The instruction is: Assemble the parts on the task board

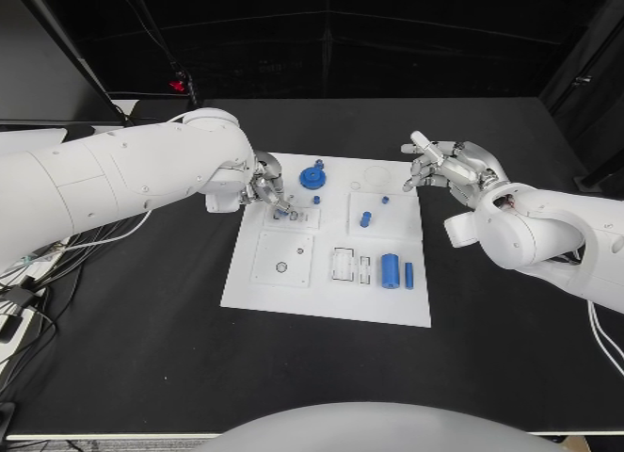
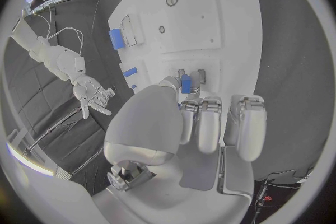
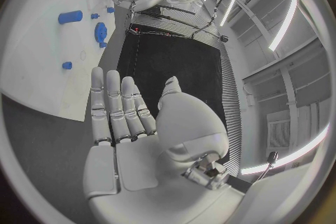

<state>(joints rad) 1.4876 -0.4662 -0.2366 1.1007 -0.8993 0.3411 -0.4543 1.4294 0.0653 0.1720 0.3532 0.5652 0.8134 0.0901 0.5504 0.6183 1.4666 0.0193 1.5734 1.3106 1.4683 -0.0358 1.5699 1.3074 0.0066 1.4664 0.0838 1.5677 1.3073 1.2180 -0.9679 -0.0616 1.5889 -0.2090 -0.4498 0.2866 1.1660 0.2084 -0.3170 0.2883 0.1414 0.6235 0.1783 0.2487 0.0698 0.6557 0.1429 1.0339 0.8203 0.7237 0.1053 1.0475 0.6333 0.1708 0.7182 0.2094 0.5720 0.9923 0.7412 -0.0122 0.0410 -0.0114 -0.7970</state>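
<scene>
Writing: nothing you can read on the task board (image 1: 258, 287) or on any part.
Task board: white plate mid-table (image 1: 149, 348), long side running away from you; bare black table on all four sides, widest to the left and right.
Left hand (image 1: 267, 185): over the board's far-left corner, fingers curled in, pinching a small blue peg (image 2: 185, 84) at the fingertips, right above two small sockets (image 2: 192, 74).
Right hand (image 1: 447, 167): off the board, just past its far-right corner, above bare table; fingers straight and apart, palm bare, holds nothing.
Blue gear (image 1: 312, 176): far end of the board, left of centre, just beside your left hand.
Short blue pins (image 1: 366, 218): mid-board, right half, apart from each other.
Large blue cylinder (image 1: 389, 269): near-right part, lying flat beside a thinner blue rod (image 1: 409, 275).
Clearance: near-left part of the board carries a square block (image 1: 284, 259) with a round hole.
</scene>
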